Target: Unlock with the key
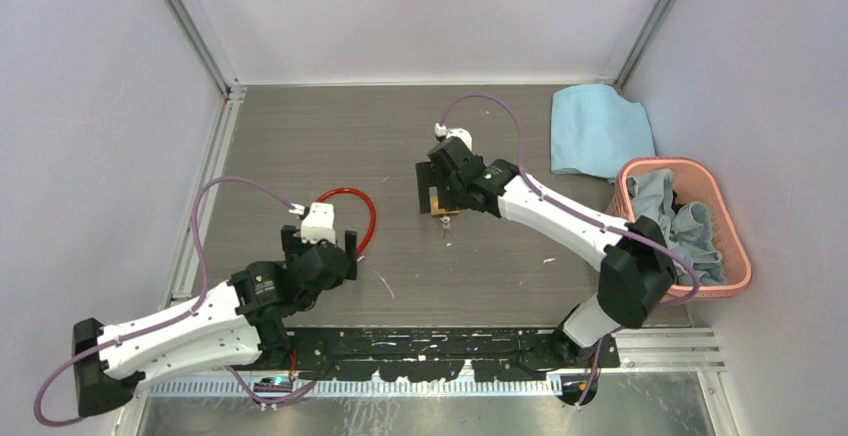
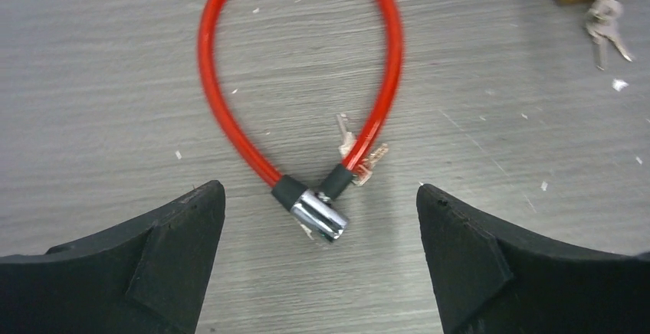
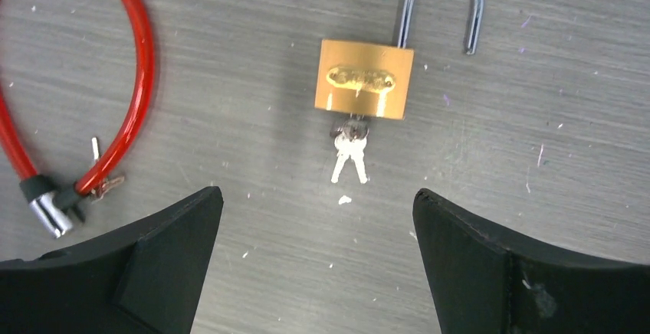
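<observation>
1. Key bunch (image 3: 349, 154): small silvery keys on a ring. They lie flat on the counter (image 1: 330, 136), touching the 6 o'clock edge of the brass padlock (image 3: 364, 80). One key appears to sit in the keyhole.
2. Brass padlock: lies flat near the middle of the counter. Its steel shackle (image 3: 441, 4) is swung open at 12 o'clock, with one leg clear of the body.
3. Right tool (image 3: 318, 191): hangs above the padlock and keys. Its jaws are spread wide, holding and touching nothing.
4. Left tool (image 2: 320, 187): hangs above the red cable lock (image 2: 395, 58). Its jaws are spread wide and grip nothing.
5. Red cable lock: a closed loop at 9 o'clock from the padlock, well apart from it. Its chrome end (image 2: 320, 215) is at 6 o'clock of the loop.
6. Second small key set (image 2: 360, 158): lies against the cable just beside the chrome end. Its keys stick out on both sides of the cable.
7. Blue cloth (image 1: 597, 131): folded, at 2 o'clock from the padlock, in the far right corner.
8. Pink basket (image 1: 735, 256): at 3 o'clock, by the right edge. It holds grey-blue garments (image 1: 690, 221).
</observation>
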`<state>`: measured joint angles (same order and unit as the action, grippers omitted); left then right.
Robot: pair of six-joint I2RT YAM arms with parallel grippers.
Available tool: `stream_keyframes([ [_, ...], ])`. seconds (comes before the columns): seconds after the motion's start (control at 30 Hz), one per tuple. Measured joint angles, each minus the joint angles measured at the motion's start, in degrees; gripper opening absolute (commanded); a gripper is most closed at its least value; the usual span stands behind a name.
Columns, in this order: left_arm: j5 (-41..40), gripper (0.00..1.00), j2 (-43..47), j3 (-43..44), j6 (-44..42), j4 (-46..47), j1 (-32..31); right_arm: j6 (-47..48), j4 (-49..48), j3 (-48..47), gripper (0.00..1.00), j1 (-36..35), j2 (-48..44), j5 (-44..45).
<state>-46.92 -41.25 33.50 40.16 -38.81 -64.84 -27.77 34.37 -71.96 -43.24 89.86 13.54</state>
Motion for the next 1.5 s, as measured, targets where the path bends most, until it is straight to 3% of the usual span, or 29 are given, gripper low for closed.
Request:
stream_keyframes([
  [0.33, 14.56, 0.83, -4.81, -0.15, 6.14, -1.4, 20.9, -2.47, 0.98, 7.19, 1.0, -4.94, -8.52, -0.31],
  [0.77, 25.0, 0.82, -10.91, -6.21, 13.46, 0.92, 36.26, -4.2, 2.82, 12.66, 1.0, -7.65, -13.14, 0.66],
  [1.23, 27.96, 0.79, -17.22, -8.09, 13.46, 10.34, 42.66, -5.27, 3.87, 13.79, 1.0, -8.48, -13.4, 1.2],
  [1.43, 26.88, 0.66, -21.88, -6.82, 13.75, 13.94, 42.86, -5.62, 3.91, 13.79, 0.99, -9.11, -13.38, 1.6],
  [1.5, 26.77, 0.56, -23.98, -6.32, 13.81, 16.11, 42.88, -5.68, 3.91, 13.79, 0.99, -9.33, -13.38, 1.66],
])
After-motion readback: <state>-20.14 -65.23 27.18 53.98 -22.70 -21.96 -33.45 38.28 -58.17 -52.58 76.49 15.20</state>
